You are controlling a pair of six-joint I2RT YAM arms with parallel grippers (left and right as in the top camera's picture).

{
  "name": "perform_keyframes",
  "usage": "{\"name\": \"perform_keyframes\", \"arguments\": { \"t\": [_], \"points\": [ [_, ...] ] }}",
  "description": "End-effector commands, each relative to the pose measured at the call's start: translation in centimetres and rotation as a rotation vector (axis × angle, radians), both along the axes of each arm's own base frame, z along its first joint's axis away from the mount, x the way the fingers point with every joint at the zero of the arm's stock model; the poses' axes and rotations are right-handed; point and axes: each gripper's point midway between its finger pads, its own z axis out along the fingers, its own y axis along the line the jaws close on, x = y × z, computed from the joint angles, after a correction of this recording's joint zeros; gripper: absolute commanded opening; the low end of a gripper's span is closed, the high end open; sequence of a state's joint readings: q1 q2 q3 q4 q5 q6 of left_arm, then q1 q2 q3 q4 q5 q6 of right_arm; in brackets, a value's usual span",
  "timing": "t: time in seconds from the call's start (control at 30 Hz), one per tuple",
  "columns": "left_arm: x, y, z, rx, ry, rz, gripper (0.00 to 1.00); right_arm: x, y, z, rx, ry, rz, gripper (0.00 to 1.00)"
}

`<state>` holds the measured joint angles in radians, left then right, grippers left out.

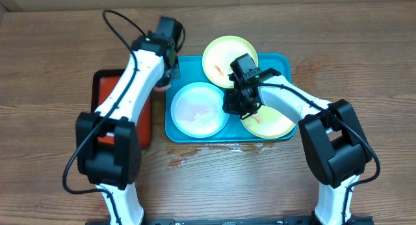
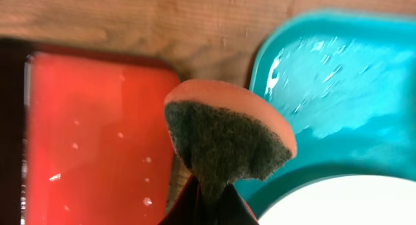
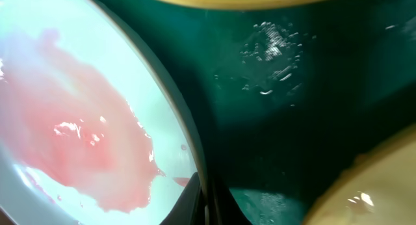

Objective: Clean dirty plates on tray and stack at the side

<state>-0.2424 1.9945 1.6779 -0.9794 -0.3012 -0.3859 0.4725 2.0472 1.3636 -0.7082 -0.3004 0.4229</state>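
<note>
With my left pincer [image 2: 209,200] I am clamping a sponge [image 2: 227,131] between the red tray [image 2: 97,140] and the turquoise tray [image 1: 279,61], upper left of centre overhead. My right pincer [image 3: 209,202] is sitting closed at the rim of the blue plate [image 3: 78,121], mid-frame on that tray.

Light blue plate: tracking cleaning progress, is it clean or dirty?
Dirty: a watery pink-red smear spreads across the light blue plate, right wrist view.
</note>
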Motion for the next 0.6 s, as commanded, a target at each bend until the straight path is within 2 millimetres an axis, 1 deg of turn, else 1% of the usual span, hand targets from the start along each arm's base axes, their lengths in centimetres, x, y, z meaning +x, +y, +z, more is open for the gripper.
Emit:
{"name": "perform_keyframes", "arguments": {
  "t": [0.0,0.07,0.13,0.27,0.37,0.43,0.5,0.53,0.57],
  "points": [
    [0.8,-0.5,5.2,-0.097,-0.113,0.009,0.04,1.6,-0.2,2.0,-0.043,-0.096,0.041,0.04],
    [0.5,-0.3,6.1,-0.148,-0.119,0.014,0.04,2.2,-0.7,3.0,-0.115,-0.144,0.042,0.04],
    [0.0,0.4,6.5,-0.18,-0.107,0.029,0.04,2.9,-1.3,4.3,-0.212,-0.203,0.045,0.04],
    [-1.2,2.7,6.1,-0.174,-0.056,0.08,0.04,4.3,-2.2,8.2,-0.44,-0.353,0.054,0.04],
    [-2.1,4.0,5.7,-0.166,-0.017,0.112,0.04,5.2,-2.6,12.0,-0.617,-0.49,0.061,0.04],
    [-2.4,4.6,5.6,-0.164,-0.004,0.127,0.04,5.8,-2.5,15.2,-0.738,-0.599,0.074,0.04],
    [-2.5,5.1,5.5,-0.163,-0.001,0.138,0.04,6.1,-2.3,18.2,-0.844,-0.705,0.085,0.04],
    [-2.5,5.3,5.5,-0.163,-0.001,0.144,0.04,6.2,-1.8,20.4,-0.918,-0.779,0.102,0.04],
    [-2.5,5.4,5.5,-0.163,0.0,0.146,0.04,6.1,-1.6,21.5,-0.956,-0.815,0.113,0.04]
  ]
}}
